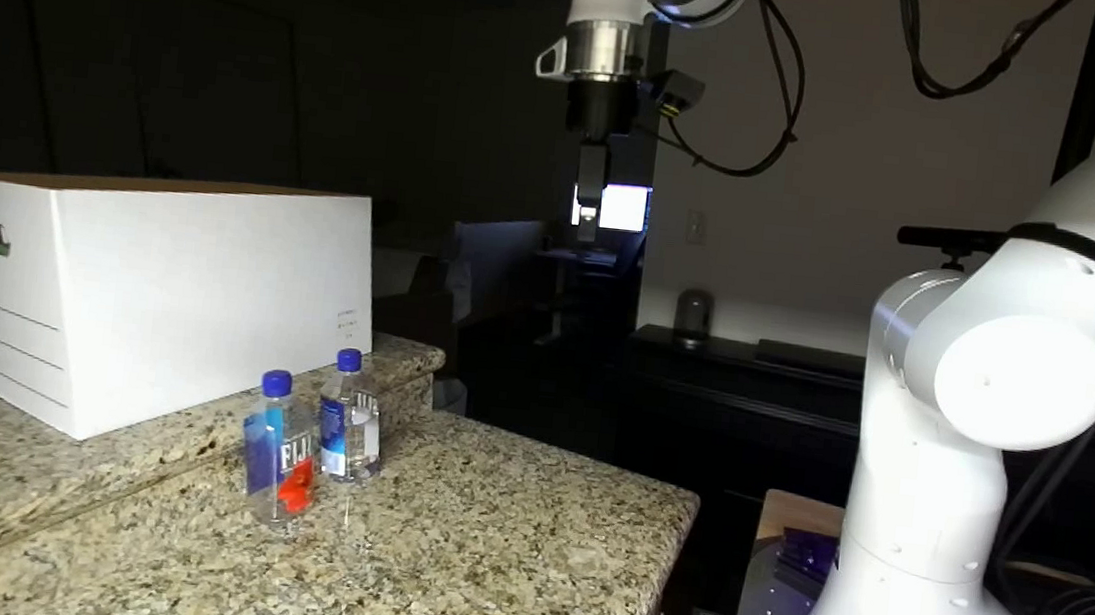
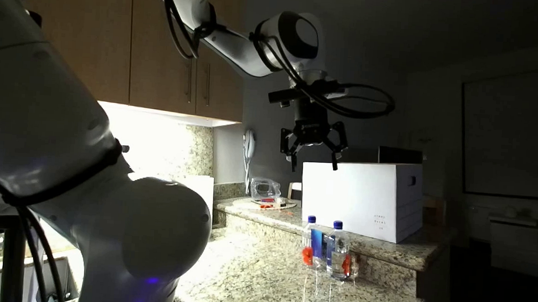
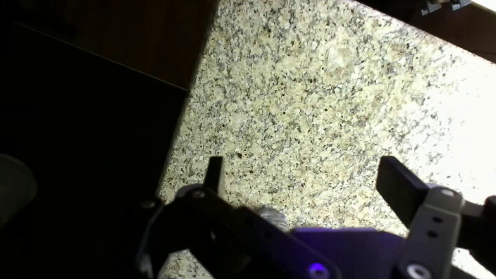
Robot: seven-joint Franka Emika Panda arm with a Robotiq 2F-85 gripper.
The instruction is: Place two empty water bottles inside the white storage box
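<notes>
Two small clear bottles with blue labels and blue caps stand upright, close together, on the lower granite counter. In an exterior view one bottle (image 1: 277,452) shows a red-orange patch near its bottom, and the other bottle (image 1: 351,419) stands beside it. Both bottles also show in an exterior view (image 2: 311,245) (image 2: 339,251). The white storage box (image 1: 206,305) stands on the raised ledge behind them, open at the top; its inside is mostly hidden. My gripper (image 2: 314,163) is open and empty, high above the counter. In the wrist view, part of a clear bottle (image 3: 273,217) shows behind a finger.
The raised granite ledge (image 2: 288,221) forms a step behind the bottles. The lower counter (image 1: 524,546) ends at an edge towards the dark room. A clear plastic container (image 2: 265,190) and small red items lie on the ledge. Wooden cabinets (image 2: 164,49) hang above.
</notes>
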